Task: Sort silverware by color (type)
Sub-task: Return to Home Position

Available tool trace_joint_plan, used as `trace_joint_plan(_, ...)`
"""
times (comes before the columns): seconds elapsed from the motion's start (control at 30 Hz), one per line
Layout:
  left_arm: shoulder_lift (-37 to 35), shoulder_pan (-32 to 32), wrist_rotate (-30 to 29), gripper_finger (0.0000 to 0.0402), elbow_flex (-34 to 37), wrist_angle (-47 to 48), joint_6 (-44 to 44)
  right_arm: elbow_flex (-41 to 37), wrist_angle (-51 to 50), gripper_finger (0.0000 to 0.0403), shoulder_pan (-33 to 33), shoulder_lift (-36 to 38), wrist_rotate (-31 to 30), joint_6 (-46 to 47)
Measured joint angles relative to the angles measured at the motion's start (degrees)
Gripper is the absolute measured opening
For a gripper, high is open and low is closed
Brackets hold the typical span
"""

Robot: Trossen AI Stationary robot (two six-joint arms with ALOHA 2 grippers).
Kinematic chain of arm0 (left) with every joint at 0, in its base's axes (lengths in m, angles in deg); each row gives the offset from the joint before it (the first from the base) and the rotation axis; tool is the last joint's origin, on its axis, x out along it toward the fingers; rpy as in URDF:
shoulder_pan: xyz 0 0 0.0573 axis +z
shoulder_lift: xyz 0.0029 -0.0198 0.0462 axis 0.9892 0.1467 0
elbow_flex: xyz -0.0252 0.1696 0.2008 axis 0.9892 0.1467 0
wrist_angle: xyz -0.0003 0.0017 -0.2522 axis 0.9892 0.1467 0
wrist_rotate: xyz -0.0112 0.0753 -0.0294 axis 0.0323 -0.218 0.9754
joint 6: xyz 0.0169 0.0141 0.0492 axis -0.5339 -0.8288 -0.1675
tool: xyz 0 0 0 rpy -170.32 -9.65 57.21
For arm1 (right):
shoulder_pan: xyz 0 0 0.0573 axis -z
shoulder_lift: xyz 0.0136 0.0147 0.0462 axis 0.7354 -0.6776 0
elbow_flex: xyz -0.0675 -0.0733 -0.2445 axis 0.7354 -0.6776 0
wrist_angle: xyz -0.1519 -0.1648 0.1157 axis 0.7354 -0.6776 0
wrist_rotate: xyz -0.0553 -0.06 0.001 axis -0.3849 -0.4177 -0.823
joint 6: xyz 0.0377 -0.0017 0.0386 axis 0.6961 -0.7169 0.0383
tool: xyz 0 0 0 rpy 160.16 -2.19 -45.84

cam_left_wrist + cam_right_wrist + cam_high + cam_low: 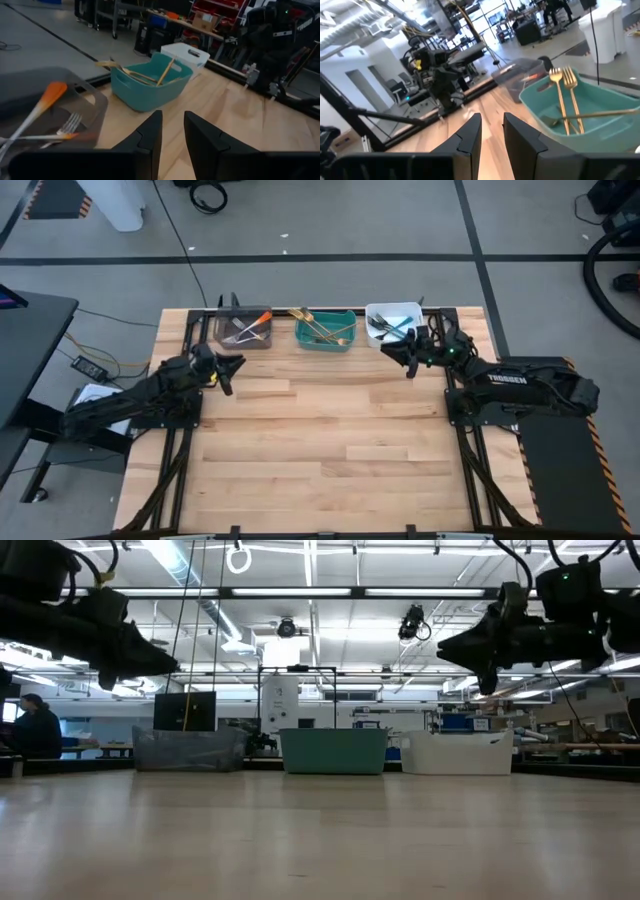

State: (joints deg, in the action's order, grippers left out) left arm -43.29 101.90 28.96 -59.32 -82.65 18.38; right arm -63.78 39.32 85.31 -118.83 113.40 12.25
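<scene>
The left gripper (234,371) hangs over the table (320,440) at about 10 o'clock from its middle, fingers a little apart and holding nothing. The right gripper (398,358) hangs at about 2 o'clock, also narrowly apart and empty. Each wrist view confirms the small gap between its own fingers.

Just past the grippers, along the 12 o'clock edge, three bins stand in a row. The grey bin (222,330) at 11 o'clock holds the orange-handled forks (258,322). The teal bin (300,340) at 12 holds the gold forks (322,327). The white bin (372,313) at 1 holds the blue-handled forks (392,330). No silverware shows loose on the wood.

The sorting looks finished, and the step in hand is most likely the retreat to rest. That should call only for drawing both arms back toward their bases, clear of the bin rims, with no grasp needed.

The low view shows only the bin walls and both grippers well above the table, but none of the contents. The high view shows the contents, but not how high the grippers hang.
</scene>
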Motion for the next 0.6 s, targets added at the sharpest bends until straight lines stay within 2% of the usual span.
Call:
trace_joint_plan(0.23,0.37,0.00,1.03,0.0071,1.32,-0.75,0.31,-2.96,0.06,0.0088,-1.07,0.00,0.94,-2.98)
trace_joint_plan(0.6,0.54,0.00,0.95,0.0064,1.46,-1.21,1.82,-7.00,-1.69,0.0088,-1.79,-0.11,1.50,-1.18)
